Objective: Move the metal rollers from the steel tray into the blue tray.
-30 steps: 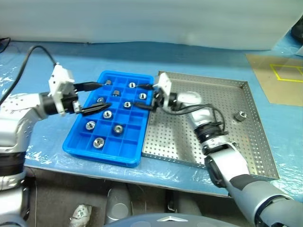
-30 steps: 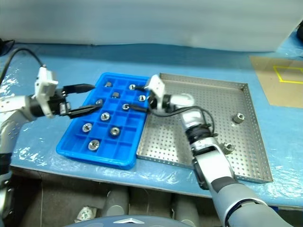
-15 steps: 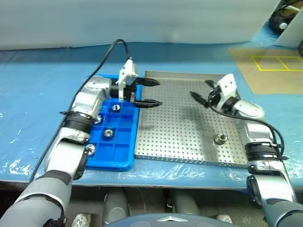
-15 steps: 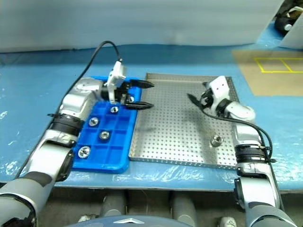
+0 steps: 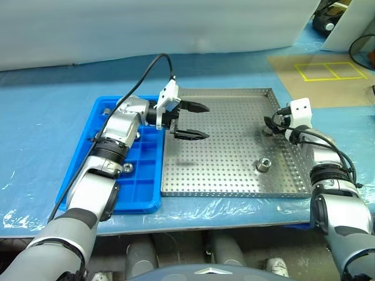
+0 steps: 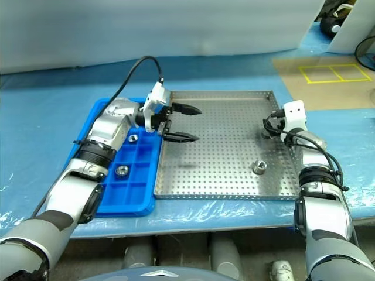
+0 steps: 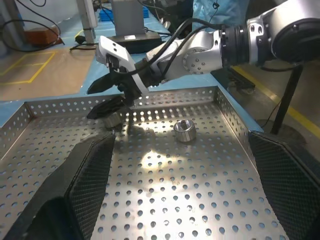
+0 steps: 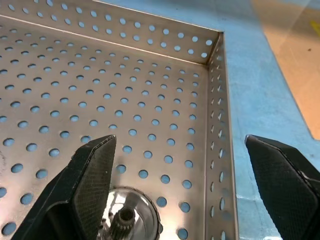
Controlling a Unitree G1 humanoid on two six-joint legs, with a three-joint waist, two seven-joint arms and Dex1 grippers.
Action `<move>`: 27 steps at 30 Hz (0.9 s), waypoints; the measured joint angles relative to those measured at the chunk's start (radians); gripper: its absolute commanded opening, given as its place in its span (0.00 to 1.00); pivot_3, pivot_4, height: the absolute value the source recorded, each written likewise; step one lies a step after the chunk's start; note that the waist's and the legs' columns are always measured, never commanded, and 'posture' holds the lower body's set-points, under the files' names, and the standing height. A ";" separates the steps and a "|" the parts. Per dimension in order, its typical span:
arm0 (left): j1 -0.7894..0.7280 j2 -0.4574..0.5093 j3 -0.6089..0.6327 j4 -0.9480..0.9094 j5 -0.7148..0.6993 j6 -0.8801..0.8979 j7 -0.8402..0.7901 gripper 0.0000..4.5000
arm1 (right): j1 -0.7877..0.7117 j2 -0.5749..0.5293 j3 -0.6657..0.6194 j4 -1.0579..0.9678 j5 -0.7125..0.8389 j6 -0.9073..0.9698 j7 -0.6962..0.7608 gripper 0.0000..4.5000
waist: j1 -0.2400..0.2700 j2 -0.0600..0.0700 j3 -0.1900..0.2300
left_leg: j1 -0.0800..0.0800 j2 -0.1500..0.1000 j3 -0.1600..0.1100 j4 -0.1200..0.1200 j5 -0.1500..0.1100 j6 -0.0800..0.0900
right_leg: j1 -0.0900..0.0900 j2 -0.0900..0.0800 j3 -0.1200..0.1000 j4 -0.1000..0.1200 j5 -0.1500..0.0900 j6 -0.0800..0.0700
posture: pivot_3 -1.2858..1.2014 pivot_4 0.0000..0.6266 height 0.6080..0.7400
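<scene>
Nearly done, by our read. Steel tray point(image 5: 222, 170) holds two rollers. One roller point(image 5: 262, 164) sits loose on the perforated floor, toward the tray's right side, nearer its front rim. The second roller point(image 8: 126, 216) is by the tray's right rim, near the far right corner, just in front of our right gripper point(image 5: 274, 124).

Blue tray point(image 5: 85, 153) lies touching the steel tray's left rim. We count at least two rollers in its compartments, e.g. one point(image 6: 122, 170) near the steel tray's front left corner and another point(image 6: 133, 138) further back. Our left arm covers much of that tray, so we cannot give a full count.

Jaws: both sets are spread wide and empty. Left gripper point(image 5: 195, 121) hangs over the steel tray's left part, pointing across it, nothing between the fingers. In the right wrist view the roller sits low between the right fingers, apart from both pads.

Left to do, as we judge it: close on the roller at the right rim, carry it to the blue tray, then repeat for the loose one. Rim clearance could be tight for that first grasp.
</scene>
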 measured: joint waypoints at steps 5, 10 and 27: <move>0.037 0.034 0.006 -0.039 -0.002 0.034 0.015 1.00 | -0.010 -0.001 -0.004 0.043 0.000 -0.042 0.013 0.95 | 0.006 0.000 0.000 | 0.001 0.000 0.000 0.001 0.001 0.004 | -0.001 0.000 0.000 -0.001 0.000 0.000 | 0.44 0.24 1.00; 0.053 0.038 0.006 -0.075 -0.005 0.056 0.023 1.00 | 0.046 -0.003 -0.011 -0.016 0.009 -0.063 0.023 0.95 | 0.011 0.000 0.000 | 0.002 0.001 0.000 0.000 -0.001 0.006 | -0.001 0.000 0.000 -0.001 0.000 0.000 | 0.44 0.24 1.00; 0.071 0.055 0.009 -0.087 -0.006 0.075 0.023 1.00 | 0.254 0.040 -0.023 -0.453 0.083 0.033 0.060 0.95 | 0.027 0.001 0.000 | 0.001 0.000 0.002 -0.002 -0.002 0.002 | -0.001 -0.001 0.001 -0.007 0.000 0.000 | 0.44 0.24 1.00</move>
